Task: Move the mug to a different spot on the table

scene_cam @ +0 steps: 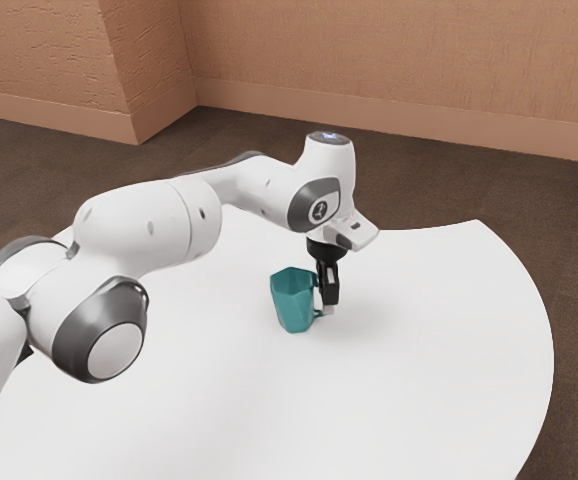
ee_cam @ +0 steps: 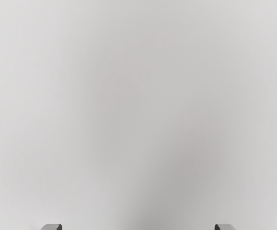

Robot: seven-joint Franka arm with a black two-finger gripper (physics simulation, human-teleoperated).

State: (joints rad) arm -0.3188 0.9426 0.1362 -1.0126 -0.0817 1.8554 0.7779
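A teal mug [scene_cam: 294, 298] stands upright on the white round table [scene_cam: 419, 380], near its middle. My black gripper [scene_cam: 329, 298] points straight down just beside the mug, on the exterior view's right, level with the mug's handle side and low over the table. In the wrist view two grey fingertips [ee_cam: 51, 226] stand far apart over the bare white table surface [ee_cam: 138, 96], with nothing between them, so the gripper [ee_cam: 137, 227] is open.
The table's curved edge [scene_cam: 544, 330] runs along the exterior view's right, with brown carpet [scene_cam: 529, 190] beyond it. My own arm [scene_cam: 149, 240] crosses the table from the exterior view's left. Tan walls stand at the back.
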